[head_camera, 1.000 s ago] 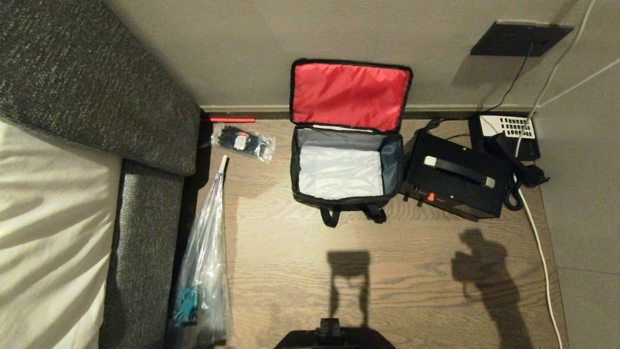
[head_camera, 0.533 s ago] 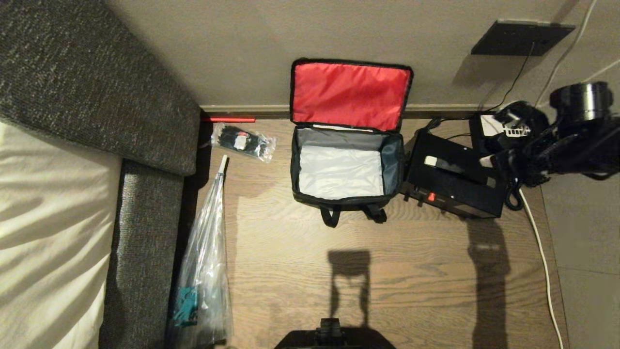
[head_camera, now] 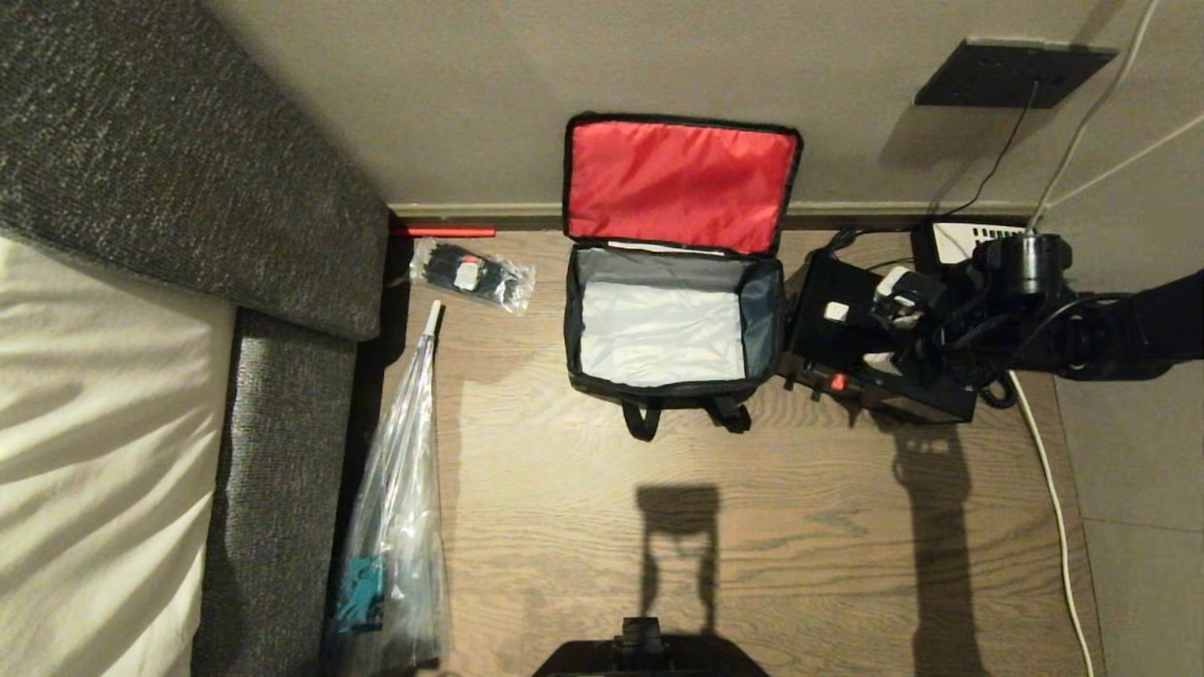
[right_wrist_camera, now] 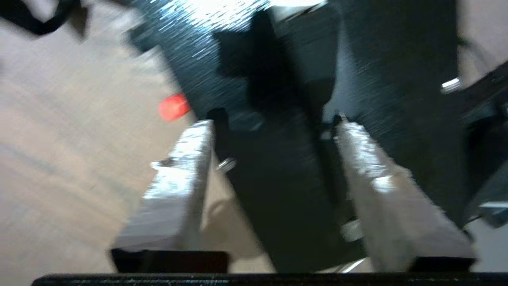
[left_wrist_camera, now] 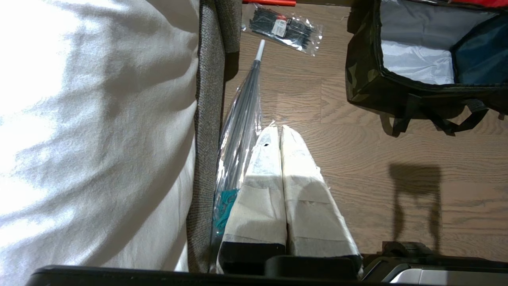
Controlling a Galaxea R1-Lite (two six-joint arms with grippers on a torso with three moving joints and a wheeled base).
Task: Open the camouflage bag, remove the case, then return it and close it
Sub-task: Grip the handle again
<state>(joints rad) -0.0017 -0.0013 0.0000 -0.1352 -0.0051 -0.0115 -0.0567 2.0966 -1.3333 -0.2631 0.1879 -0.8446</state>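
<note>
The right gripper point(head_camera: 889, 329) hangs over the case point(head_camera: 847, 350) with its fingers point(right_wrist_camera: 178, 186) spread wide, holding nothing. The case lies on the floor point(head_camera: 800, 527) just beside the camouflage bag point(head_camera: 670, 324), whose red-lined lid stands open. The left gripper point(left_wrist_camera: 278, 131) is pressed together, parked high above the floor.

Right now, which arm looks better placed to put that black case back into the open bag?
The right: its open gripper hovers over the case beside the camouflage bag. The left gripper hangs shut far off.
</note>
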